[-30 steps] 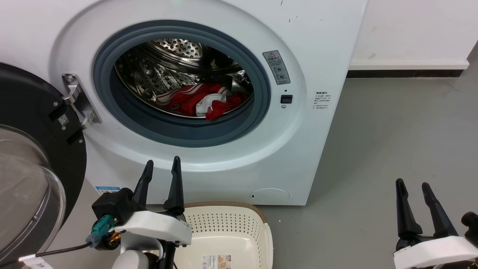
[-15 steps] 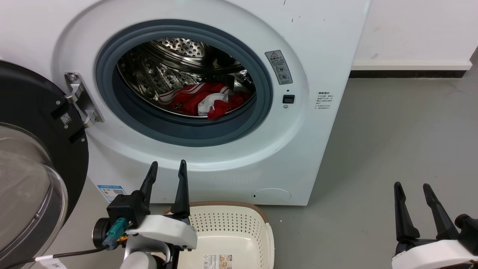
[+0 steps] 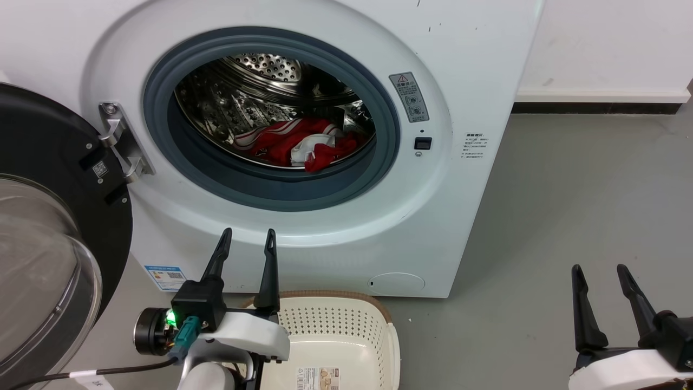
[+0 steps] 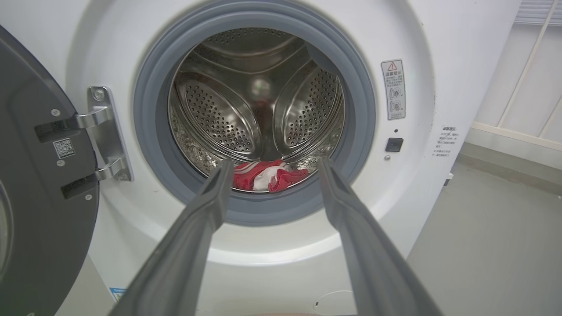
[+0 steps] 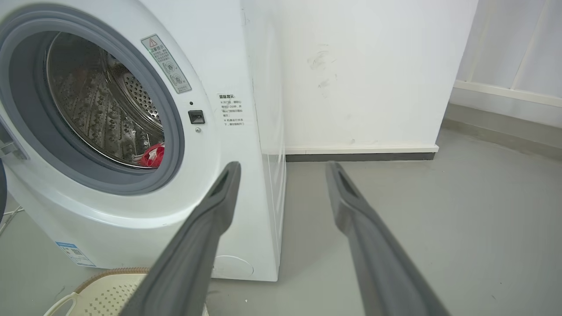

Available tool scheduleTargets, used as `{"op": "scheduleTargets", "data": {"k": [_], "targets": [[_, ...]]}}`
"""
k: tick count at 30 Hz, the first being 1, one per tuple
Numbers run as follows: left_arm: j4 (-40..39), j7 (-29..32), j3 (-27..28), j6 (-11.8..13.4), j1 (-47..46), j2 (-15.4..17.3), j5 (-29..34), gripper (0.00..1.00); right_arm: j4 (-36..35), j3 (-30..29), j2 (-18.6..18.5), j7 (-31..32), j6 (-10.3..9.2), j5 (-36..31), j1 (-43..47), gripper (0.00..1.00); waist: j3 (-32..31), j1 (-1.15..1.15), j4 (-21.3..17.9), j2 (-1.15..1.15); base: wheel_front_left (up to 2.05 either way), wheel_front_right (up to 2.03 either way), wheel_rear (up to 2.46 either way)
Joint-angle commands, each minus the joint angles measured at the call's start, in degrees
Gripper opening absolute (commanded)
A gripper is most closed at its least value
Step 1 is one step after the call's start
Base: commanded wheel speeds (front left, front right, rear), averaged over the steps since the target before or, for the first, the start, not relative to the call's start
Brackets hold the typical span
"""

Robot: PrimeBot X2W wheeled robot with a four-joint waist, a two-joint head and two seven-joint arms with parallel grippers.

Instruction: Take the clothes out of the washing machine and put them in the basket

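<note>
Nearest plane, head view: the left fingers [image 3: 268,271] stand spread apart with nothing between them, tips raised before the lower front of the washing machine [image 3: 465,65]. A green light glows on the wrist housing behind them. The right fingers [image 3: 584,309], likewise parted and holding nothing, hang over the bare grey floor [image 3: 568,206] to the right of the machine, well apart from it.

Just beside the left fingers, the basket [image 3: 346,324] rests on the floor. It is cream, with perforated walls and a brown rim, and a paper label lies on its bottom. Its far rim comes close to the machine's foot (whether the two touch cannot be told). At the left, the door [image 3: 59,162] is swung wide on its metal hinge [image 3: 122,143], black rim and bulging glass facing the camera.

Middle plane: the grey gasket [image 3: 270,189] rings the porthole, with a warning label [image 3: 414,97] and a small black square to its right.

Far plane: inside the perforated steel drum [image 3: 254,70] lie the clothes [image 3: 295,146], a crumpled heap of red fabric with white trim. They rest on the drum's bottom, toward the front lip and slightly right of centre. In the left wrist view the heap shows between the two fingertips, beyond them. Behind the machine's right side stands a white wall [image 3: 606,43] with a dark skirting strip.
</note>
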Motion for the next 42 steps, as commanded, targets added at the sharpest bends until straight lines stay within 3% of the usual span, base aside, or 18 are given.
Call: {"op": "scheduleTargets", "data": {"k": [1, 12, 34, 42], "targets": [[0.0, -0.5, -0.3, 0.2, -0.5, 0.1, 1.4, 1.0, -0.5, 0.0, 0.1, -0.2, -0.02, -1.6, 0.8, 1.0, 0.0, 0.0, 0.0, 0.0, 0.0, 0.0, 0.0], [0.7, -1.6, -0.8, 1.0, -0.5, 0.1, 4.8, 1.0, -0.9, 0.1, 0.1, -0.7, -0.02, -5.4, 1.2, 1.0, 0.2, 0.0, 0.4, 0.0, 0.0, 0.0, 0.0], [2.2, -1.5, -0.7, 1.3, -0.9, 0.1, 3.4, 1.0, -0.6, 0.0, 0.1, -0.2, -0.03, -3.9, 0.9, 1.0, 0.3, 0.0, 1.0, 0.0, 0.0, 0.0, 0.0], [2.9, -1.5, -1.1, 1.5, -3.3, 0.1, 2.2, 1.0, -2.2, 0.1, 0.1, 0.0, -0.03, -3.7, -0.6, 1.0, 3.4, 0.0, 1.4, 0.0, 0.0, 0.0, 0.0]]}}
